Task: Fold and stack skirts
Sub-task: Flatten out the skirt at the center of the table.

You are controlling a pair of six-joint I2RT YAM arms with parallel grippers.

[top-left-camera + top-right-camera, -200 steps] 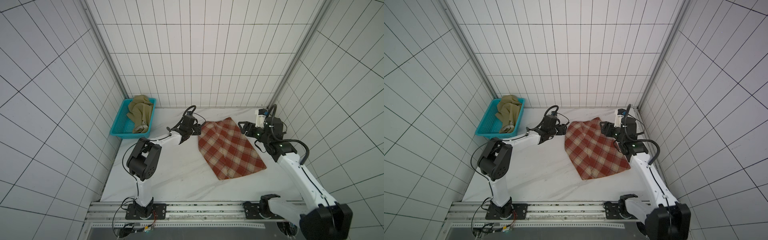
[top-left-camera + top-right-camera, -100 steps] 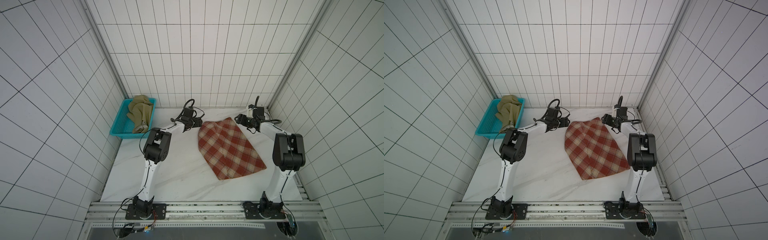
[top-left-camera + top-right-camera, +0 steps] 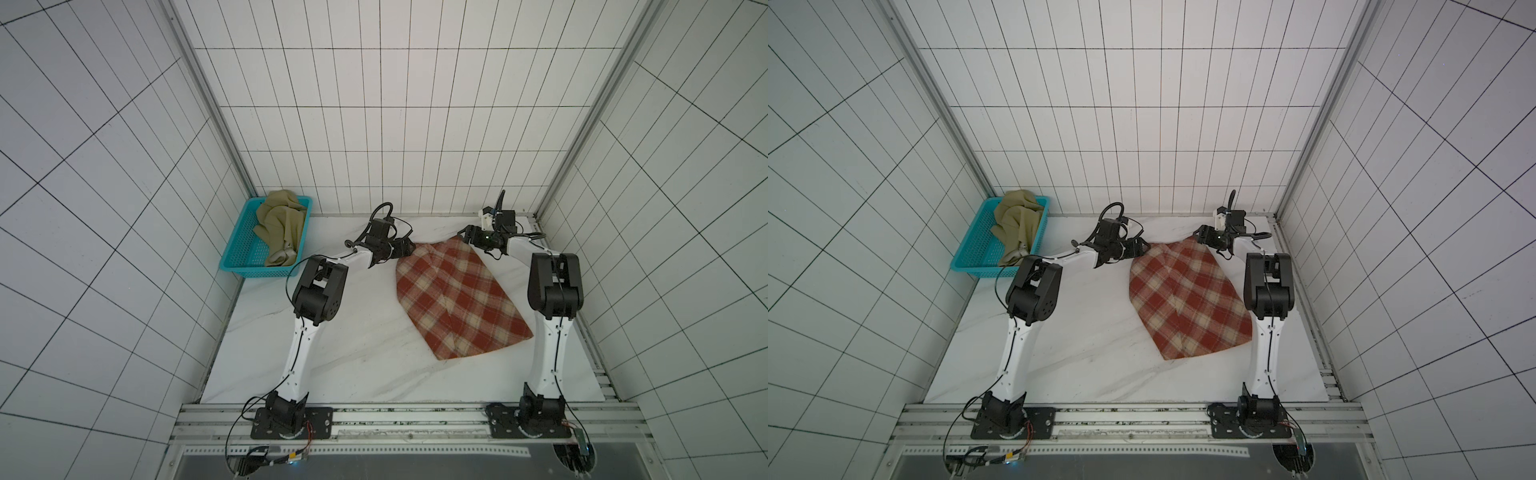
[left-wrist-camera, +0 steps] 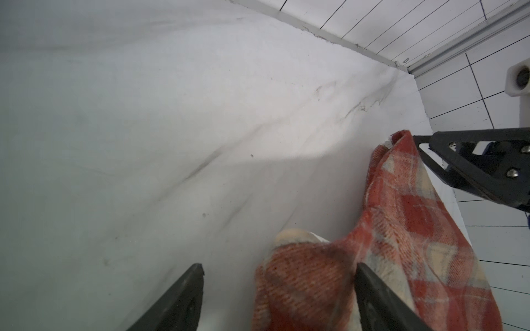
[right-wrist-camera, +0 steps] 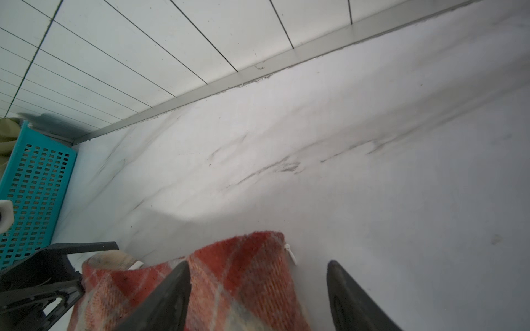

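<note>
Pincers [image 3: 409,250] [image 3: 465,237] farther out (agape), astride skirt [image 3: 457,299]

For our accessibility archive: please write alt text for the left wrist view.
A corner of a red-and-cream plaid cloth skirt lies between the open fingers of the left tool, on a white marble-look table. The right tool is at the skirt's far corner.

White-tiled walls [image 3: 395,124], dark grout, three sides. Aluminium corner posts [image 3: 210,104]. White grey-veined marble table [image 3: 353,353]; aluminium rail [image 3: 415,419] along near edge.
</note>
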